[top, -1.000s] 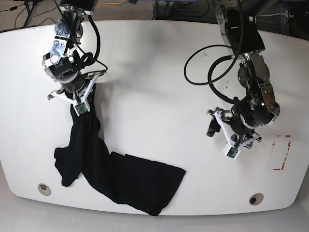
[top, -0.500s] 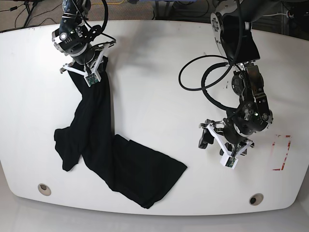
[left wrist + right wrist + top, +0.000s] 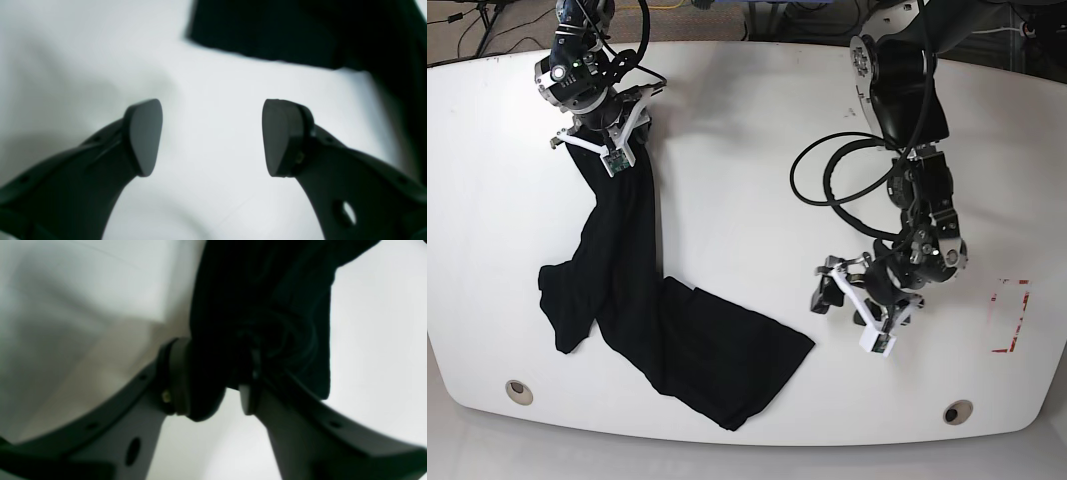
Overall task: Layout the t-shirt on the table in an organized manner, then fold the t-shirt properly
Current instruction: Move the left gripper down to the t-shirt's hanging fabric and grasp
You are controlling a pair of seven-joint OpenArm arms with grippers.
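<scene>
The black t-shirt (image 3: pixel 627 300) lies crumpled in a long band on the white table (image 3: pixel 747 150), from the far left down to the near edge, with no print showing. My right gripper (image 3: pixel 607 145) sits on the shirt's far end. In the right wrist view its jaws (image 3: pixel 211 386) stand partly open with a bunch of the black cloth (image 3: pixel 260 306) still between the pads. My left gripper (image 3: pixel 825 285) hovers low over bare table to the right of the shirt's lower corner. It is open and empty (image 3: pixel 213 136), with the shirt's edge (image 3: pixel 283 30) just beyond the fingertips.
A red-and-white tape rectangle (image 3: pixel 1012 315) marks the table at the right. Two grommet holes (image 3: pixel 519 390) (image 3: pixel 957 411) sit near the front edge. A black cable loop (image 3: pixel 827 180) hangs from the left arm over the table's middle.
My right gripper carried the shirt's end toward the table's far edge, stretching the cloth, and its jaws have now parted. My left arm moved left toward the shirt's lower corner.
</scene>
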